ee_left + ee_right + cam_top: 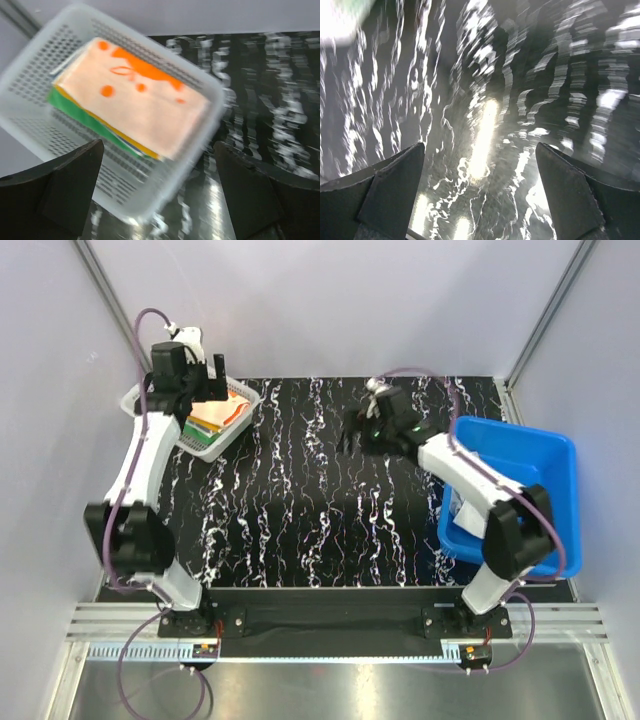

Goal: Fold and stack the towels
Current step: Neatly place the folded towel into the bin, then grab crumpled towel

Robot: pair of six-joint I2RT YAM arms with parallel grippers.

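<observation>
Left wrist shows left gripper (160,175) spread, empty, well above towels (150,110) stacked in basket (30,85); right gripper (480,185) spread too, but stacking isn't done, next: grasp a towel with the right.

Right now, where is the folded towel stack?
Top view: the towel stack lies inside the white mesh basket at the table's far-left corner, well below the open left hand.
</observation>
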